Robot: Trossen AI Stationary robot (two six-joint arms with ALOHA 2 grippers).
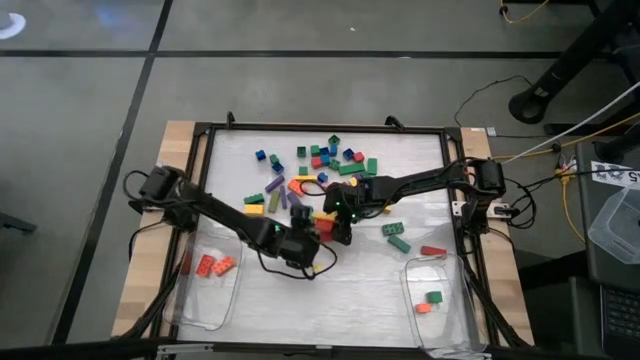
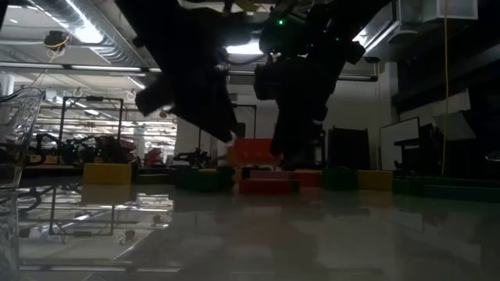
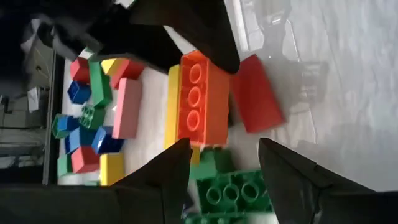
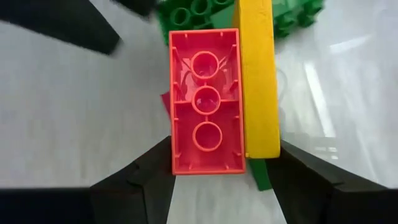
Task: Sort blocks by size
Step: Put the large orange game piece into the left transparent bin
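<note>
While the left jaws spread, orange block [image 3: 198, 99] flanked by yellow block [image 4: 258, 81], green block [image 3: 233, 194].

From where I stand, only a little lettering, on a white label at the right, can be made out

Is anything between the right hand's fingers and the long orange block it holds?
Yes, a yellow block, on one side. In the right wrist view the right hand is closed on it and the long orange block together. The yellow block lies flush along the orange one's side, crowding one finger.
</note>
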